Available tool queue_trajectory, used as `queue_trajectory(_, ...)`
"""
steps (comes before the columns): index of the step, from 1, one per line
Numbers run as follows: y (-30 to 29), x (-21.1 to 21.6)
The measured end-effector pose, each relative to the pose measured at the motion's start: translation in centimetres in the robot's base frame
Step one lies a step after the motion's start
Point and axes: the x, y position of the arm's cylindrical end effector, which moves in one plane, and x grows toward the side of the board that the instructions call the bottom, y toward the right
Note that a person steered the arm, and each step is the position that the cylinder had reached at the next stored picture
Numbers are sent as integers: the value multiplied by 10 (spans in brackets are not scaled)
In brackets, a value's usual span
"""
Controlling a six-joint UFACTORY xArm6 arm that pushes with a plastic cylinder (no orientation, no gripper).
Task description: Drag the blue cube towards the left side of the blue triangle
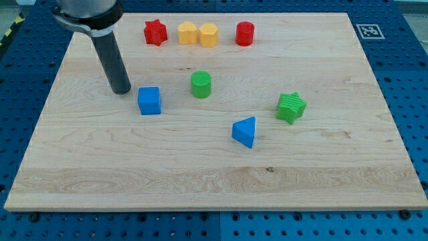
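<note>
The blue cube sits on the wooden board left of centre. The blue triangle lies to its lower right, near the board's middle. My tip rests on the board just left of the blue cube and slightly above it in the view, a small gap apart from it. The dark rod rises from the tip toward the view's top left.
A green cylinder stands right of the blue cube. A green star lies right of the triangle. Along the top edge sit a red star, two yellow blocks and a red cylinder.
</note>
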Motion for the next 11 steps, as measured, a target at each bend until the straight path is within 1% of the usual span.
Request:
queue_trajectory(2,4,6)
queue_trajectory(3,18,15)
queue_trajectory(5,75,21)
queue_trajectory(8,78,57)
queue_trajectory(10,78,90)
queue_trajectory(11,83,96)
